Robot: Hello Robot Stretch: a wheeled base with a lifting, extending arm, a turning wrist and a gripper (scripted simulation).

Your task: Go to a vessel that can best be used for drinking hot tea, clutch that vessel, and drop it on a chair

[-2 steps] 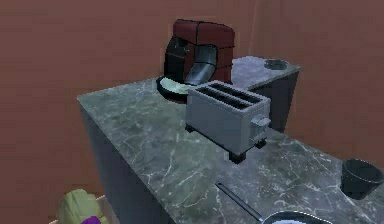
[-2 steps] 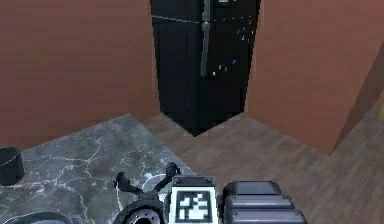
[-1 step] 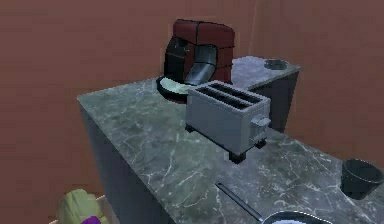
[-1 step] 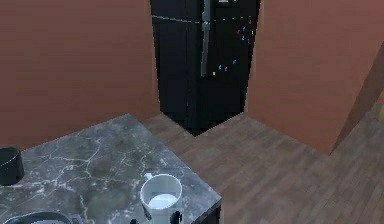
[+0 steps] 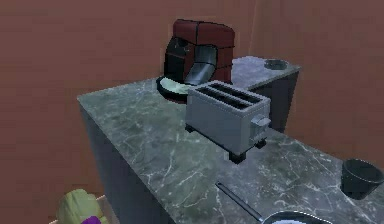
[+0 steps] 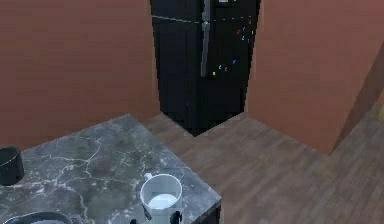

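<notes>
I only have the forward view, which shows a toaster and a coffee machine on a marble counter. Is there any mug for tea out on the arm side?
Observer: Yes, a white mug stands on the marble counter, low in the arm side view.
Operator: Is it upright?
Observer: Upright, mouth up, close to the counter's edge on the floor side.
Operator: What lies beyond that counter?
Observer: A tall black fridge against the reddish-brown wall, with wooden floor in front of it.
</notes>
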